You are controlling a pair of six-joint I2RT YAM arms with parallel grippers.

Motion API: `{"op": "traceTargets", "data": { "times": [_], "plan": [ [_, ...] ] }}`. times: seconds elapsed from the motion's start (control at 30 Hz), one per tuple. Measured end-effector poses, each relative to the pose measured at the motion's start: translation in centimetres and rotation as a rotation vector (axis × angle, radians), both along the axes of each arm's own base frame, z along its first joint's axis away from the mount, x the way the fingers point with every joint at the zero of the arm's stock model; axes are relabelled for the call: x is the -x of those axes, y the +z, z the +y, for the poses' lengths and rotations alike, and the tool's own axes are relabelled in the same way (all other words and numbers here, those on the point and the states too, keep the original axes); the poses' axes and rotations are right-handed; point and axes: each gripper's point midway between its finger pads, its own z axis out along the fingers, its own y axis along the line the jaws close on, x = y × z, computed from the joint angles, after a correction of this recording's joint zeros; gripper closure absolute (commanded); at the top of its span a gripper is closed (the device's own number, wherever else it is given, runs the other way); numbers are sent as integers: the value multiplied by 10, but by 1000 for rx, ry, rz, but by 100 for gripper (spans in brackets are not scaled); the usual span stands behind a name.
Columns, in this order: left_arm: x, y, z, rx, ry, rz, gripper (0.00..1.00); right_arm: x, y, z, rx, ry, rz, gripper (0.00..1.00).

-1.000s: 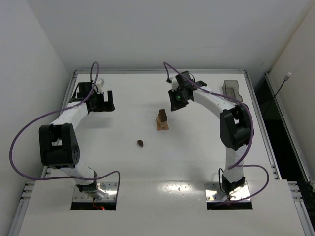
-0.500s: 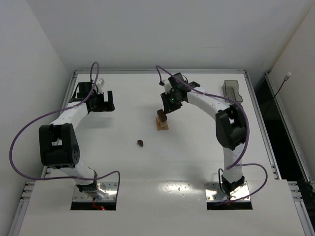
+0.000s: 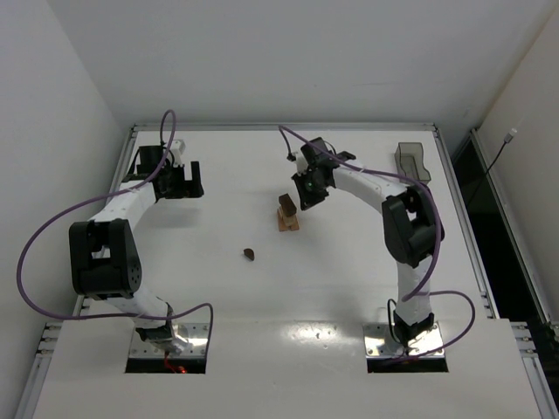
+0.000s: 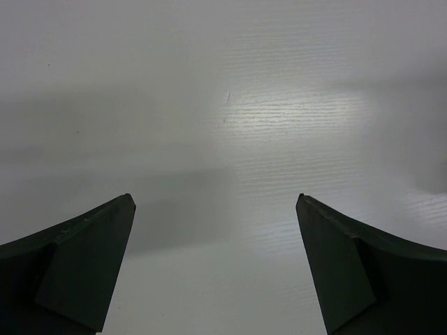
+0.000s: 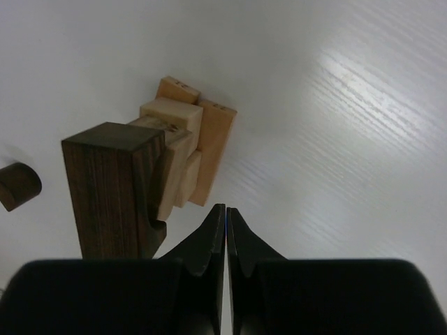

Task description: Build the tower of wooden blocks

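As R end effector (image 5: 225, 209) sits closed, tower (image 5: 119, 188) just beside, L.

A white tabletop (image 3: 218, 288) with a faint ribbed sheen fills the scene, bordered along its far edge by a silver metal rail (image 3: 262, 127). A grey translucent plastic tray (image 3: 409, 161) sits near the far right corner. Beyond the right edge, a thin black cable (image 3: 498, 155) runs down the pale wall (image 3: 528, 87).
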Motion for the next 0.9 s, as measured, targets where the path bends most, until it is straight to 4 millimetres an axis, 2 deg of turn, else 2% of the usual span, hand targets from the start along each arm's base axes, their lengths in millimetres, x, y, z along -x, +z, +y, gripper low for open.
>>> {"op": "traceTargets", "data": {
  "times": [0.13,0.3,0.37,0.9],
  "plan": [
    [0,0,0,0,0,0,0,10,-6,-6,16,-2,22,100],
    [0,0,0,0,0,1,0,13,3,-4,5,6,7,88],
    [0,0,0,0,0,1,0,13,8,-1,-4,14,-1,86],
    [0,-4,0,1,0,9,0,19,12,7,-29,44,3,84]
  ]
}}
